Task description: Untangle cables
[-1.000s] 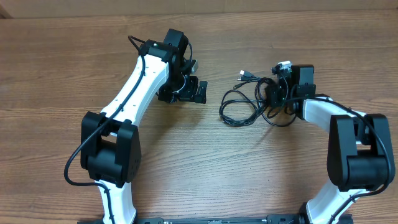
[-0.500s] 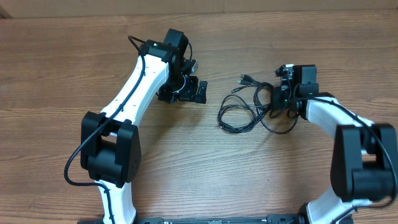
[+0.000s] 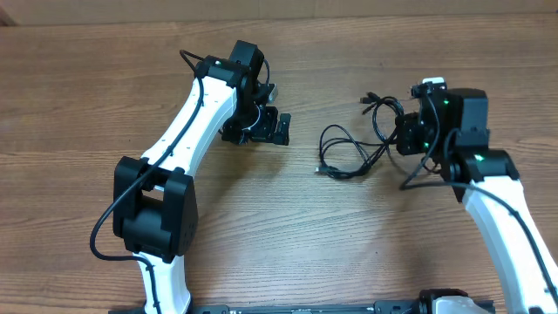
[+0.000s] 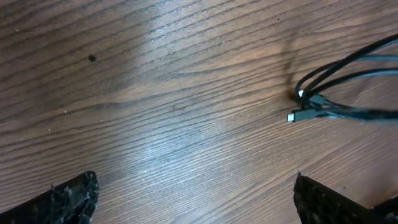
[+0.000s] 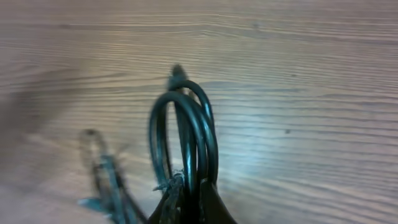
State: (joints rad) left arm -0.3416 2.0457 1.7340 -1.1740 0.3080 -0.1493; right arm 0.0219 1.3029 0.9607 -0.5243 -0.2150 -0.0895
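Overhead view: the cables [image 3: 349,155] are seen right of ctr, in the upper half of the frame, as a loose black bundle on the wooden desk [image 3: 87,87]. The bundle's right end is pinched by the right claw [image 3: 410,135], w/ jaws closed tight on a few strands. Loops are spread over the desk to the left of that claw. One plug [image 3: 366,98] is pointed toward the top of the frame, & a single strand is trailed toward lower left. The gripped part is lifted off the desk.

Right wrist view: the right claw [image 5: 186,208] is seen at bottom ctr, closed, w/ 2-3 cable [image 5: 186,130] loops arched up from it into mid-frame. More strands are seen at lower left, too blurred to sort out.

The left claw [image 3: 261,129] is placed upper left of ctr in the overhead view, well apart from the bundle. In the left wrist view the left claw [image 4: 196,199] is spread fully wide, w/ nothing held; only its fingertips [image 4: 68,196] are shown, in the bottom corners. The cables [image 4: 348,112] are seen at the right edge, mid-height, w/ a silver-tipped plug [image 4: 292,116] lying on bare desk [image 4: 155,93].
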